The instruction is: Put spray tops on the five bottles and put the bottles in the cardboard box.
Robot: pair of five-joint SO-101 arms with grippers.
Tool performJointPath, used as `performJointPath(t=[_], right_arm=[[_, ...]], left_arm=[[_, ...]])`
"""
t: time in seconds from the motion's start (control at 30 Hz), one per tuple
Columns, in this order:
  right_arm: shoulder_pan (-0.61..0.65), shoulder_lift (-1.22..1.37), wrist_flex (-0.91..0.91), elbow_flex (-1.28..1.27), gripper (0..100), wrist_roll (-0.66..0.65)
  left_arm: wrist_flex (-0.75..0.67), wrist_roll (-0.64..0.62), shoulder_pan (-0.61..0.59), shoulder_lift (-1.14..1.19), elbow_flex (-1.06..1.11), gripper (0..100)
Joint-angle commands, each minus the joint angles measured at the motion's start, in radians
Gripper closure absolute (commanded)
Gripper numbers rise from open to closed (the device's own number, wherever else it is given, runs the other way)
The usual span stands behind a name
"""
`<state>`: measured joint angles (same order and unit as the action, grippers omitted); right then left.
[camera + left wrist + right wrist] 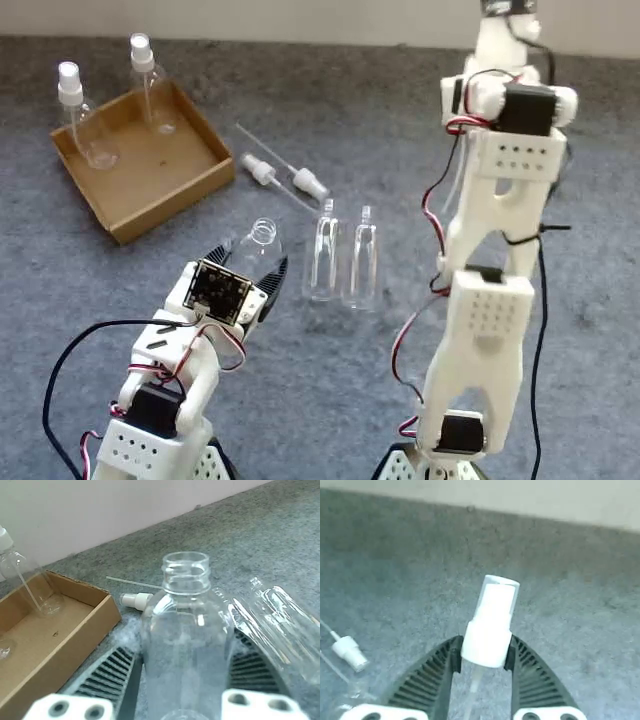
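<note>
Inside, the cardboard box (175, 205) holds two capped bottles (84, 122), both upright.

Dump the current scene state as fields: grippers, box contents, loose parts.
left gripper: shut on held bottle, uncapped
right gripper: shut on held spray top
cardboard box: two capped bottles standing inside
loose bottles: two, uncapped, lying side by side
loose spray tops: two, lying between the box and the loose bottles
progress: two of five capped and boxed
</note>
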<state>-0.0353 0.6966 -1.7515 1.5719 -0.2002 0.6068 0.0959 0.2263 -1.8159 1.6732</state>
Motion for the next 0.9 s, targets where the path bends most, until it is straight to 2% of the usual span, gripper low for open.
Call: performJointPath(t=[0.0, 0.57, 0.87], right_arm=[[-0.004, -0.331, -0.019, -0.242, 92.6, 0.003], [-0.004, -1.268, -0.004, -1.153, 92.6, 0.002], [-0.005, -1.601, 0.314, -1.770, 92.6, 0.000]], left_arm=[[-0.029, -0.003, 0.008, -0.007, 0.018, 90], [-0.029, -0.003, 0.008, -0.007, 0.019, 90], [-0.029, -0.003, 0.008, -0.007, 0.021, 90]])
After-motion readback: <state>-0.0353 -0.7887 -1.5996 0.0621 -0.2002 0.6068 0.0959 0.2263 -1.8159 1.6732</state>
